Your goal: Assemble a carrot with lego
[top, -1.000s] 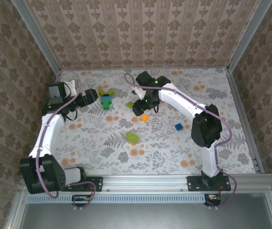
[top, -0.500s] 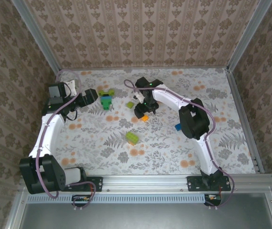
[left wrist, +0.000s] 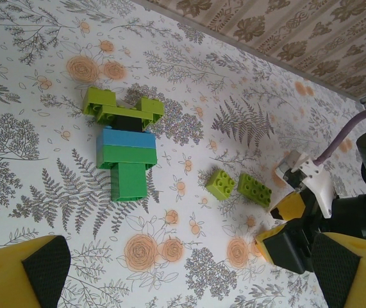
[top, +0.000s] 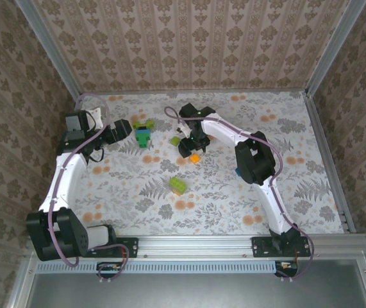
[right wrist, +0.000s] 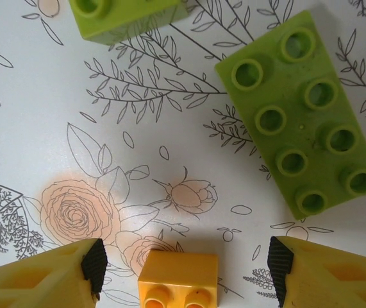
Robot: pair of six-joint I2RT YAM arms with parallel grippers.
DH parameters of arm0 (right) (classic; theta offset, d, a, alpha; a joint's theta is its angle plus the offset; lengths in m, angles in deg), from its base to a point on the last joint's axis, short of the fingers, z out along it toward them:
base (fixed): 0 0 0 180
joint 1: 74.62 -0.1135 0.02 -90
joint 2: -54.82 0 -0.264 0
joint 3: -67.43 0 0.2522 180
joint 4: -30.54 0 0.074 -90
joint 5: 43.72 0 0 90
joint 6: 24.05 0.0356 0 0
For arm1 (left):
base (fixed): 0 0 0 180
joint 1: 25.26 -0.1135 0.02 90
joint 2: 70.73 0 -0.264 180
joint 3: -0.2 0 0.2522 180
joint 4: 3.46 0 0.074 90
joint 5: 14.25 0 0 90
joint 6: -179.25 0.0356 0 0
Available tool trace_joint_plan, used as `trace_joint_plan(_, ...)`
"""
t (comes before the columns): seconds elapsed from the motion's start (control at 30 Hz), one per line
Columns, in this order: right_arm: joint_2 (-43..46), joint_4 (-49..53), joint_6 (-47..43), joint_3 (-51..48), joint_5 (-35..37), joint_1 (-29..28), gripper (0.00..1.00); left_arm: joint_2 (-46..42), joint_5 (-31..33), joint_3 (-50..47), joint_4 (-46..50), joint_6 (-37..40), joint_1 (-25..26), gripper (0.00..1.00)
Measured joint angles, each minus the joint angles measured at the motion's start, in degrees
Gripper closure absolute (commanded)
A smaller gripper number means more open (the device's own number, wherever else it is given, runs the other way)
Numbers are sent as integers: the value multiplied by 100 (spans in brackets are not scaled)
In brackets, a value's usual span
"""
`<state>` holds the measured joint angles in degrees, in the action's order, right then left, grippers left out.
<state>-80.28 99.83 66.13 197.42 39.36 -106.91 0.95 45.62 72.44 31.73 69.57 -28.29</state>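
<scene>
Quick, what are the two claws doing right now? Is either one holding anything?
Left gripper: open, holding nothing.
Right gripper: open, one finger on each side of an orange brick, not gripping it.

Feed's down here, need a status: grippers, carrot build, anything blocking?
Left gripper open, holding nothing. Right gripper open, jaws straddling small orange plastic brick, not touching. Green-and-blue brick cluster sits apart. Lime-green eight-stud brick nearby, not blocking.

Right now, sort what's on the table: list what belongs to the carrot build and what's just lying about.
Job: joined green-and-blue cluster; orange brick; eight-stud lime brick; small lime brick; lone lime brick; blue brick.
Lying about, fixtures: floral table cover; purple cable.
</scene>
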Motion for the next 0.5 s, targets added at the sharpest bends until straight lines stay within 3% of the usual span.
trace_joint_plan(0.27, 26, -33, -26, -328, 39, 0, 34, 0, 0, 0, 0, -2, 0, 0)
trace_joint_plan(0.5, 111, 0, -42, -494, 79, 4, 50, 0, 0, 0, 0, -2, 4, 0)
